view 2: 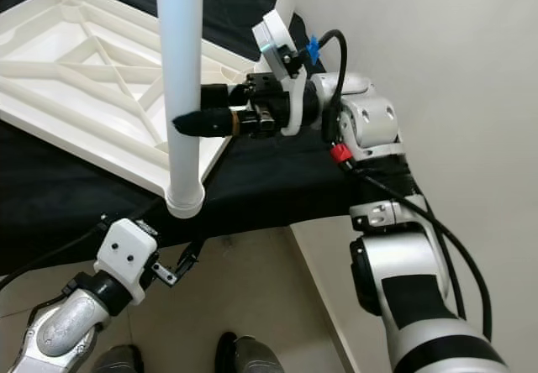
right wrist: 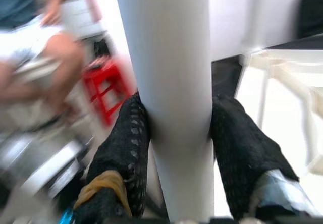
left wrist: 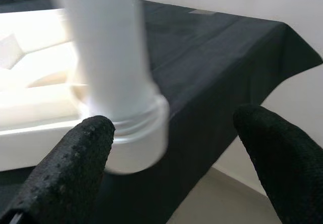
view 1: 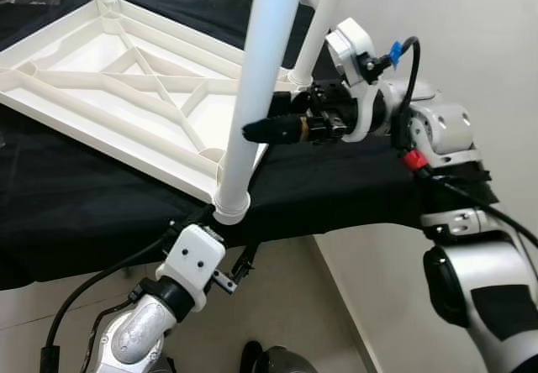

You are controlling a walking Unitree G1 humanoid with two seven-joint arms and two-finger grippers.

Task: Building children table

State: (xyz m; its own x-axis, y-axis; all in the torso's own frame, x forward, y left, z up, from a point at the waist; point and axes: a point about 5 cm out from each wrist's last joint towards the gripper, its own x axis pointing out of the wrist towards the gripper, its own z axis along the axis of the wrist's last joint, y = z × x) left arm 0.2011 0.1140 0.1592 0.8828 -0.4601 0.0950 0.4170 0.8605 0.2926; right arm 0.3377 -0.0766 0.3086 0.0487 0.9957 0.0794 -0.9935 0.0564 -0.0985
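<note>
Here three white legs rise upright from one upturned tabletop lying on the black cloth. Low at the near corner socket, the left gripper gapes wide, empty. The right gripper clamps the nearest leg, fingers pressed on both sides.

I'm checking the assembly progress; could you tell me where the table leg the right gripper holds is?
The white table leg stands upright in the near corner socket of the upside-down white tabletop, on the black cloth. The right gripper clamps it partway up.
</note>
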